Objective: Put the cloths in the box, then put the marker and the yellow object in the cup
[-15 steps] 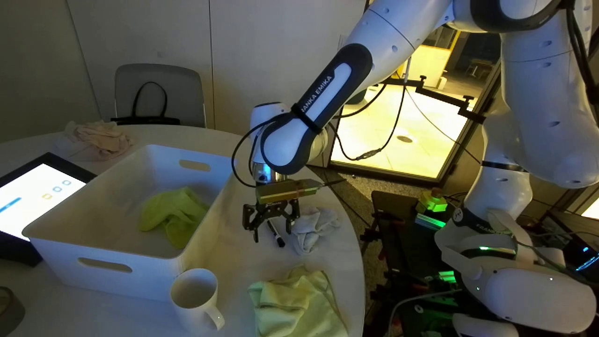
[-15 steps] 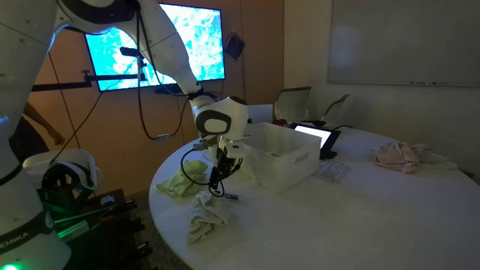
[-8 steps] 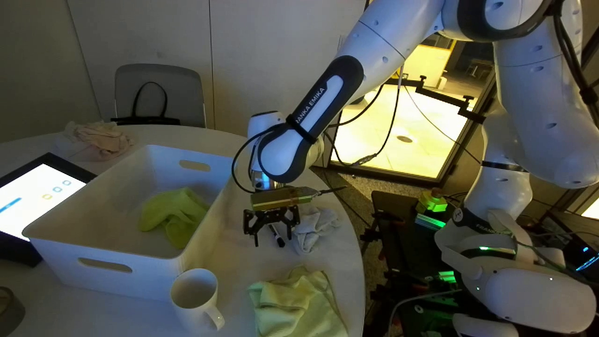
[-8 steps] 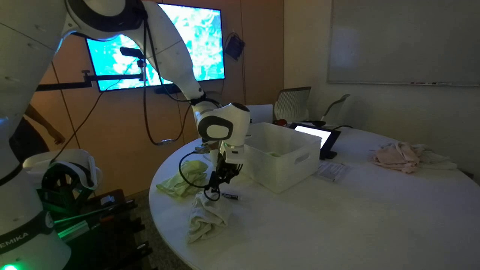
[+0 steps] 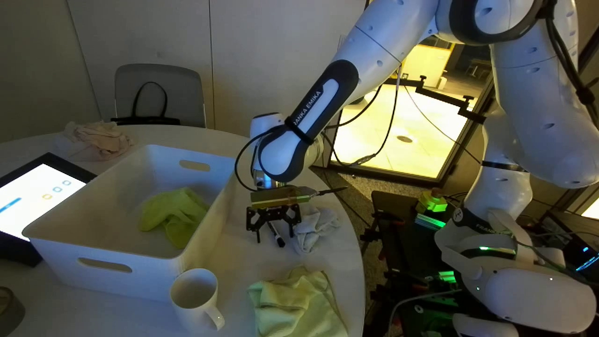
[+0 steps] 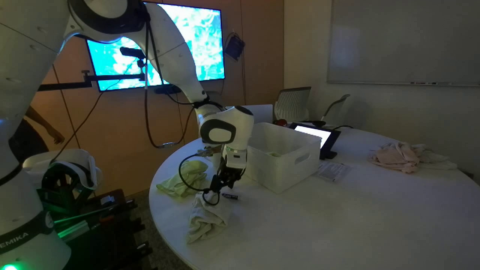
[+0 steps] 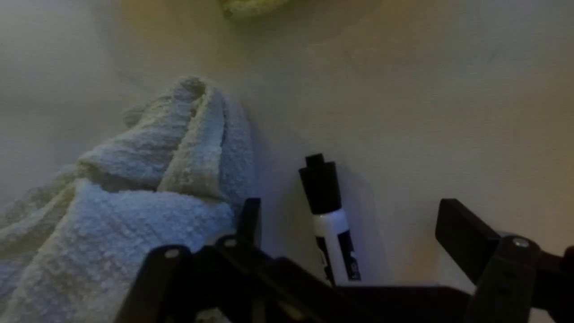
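The marker [image 7: 334,233], white with a black cap, lies on the table under my open gripper [image 7: 349,215], between its spread fingers and untouched by them. Just beside it the white-grey cloth [image 7: 170,179] is bunched up, close to one finger in the wrist view. In an exterior view the bright yellow-green cloth [image 5: 173,215] rests inside the white box [image 5: 107,281]. A larger pale yellow-green cloth [image 5: 299,304] lies near the table edge. The white cup [image 5: 194,295] stands upright by the box's corner, handle outward. The yellow object is on the equipment cart.
A lit tablet [image 5: 37,201] stands against the far side of the box. Behind it sits a beige-pink fabric heap [image 5: 103,140]. A dark round object [image 5: 9,309] lies at the table's corner of view. The rounded table edge [image 5: 361,281] runs close past the cloths.
My wrist has sunk a little and the gripper hangs more upright, its fingertips staying around the marker. Cloths, box, cup and marker have kept their places.
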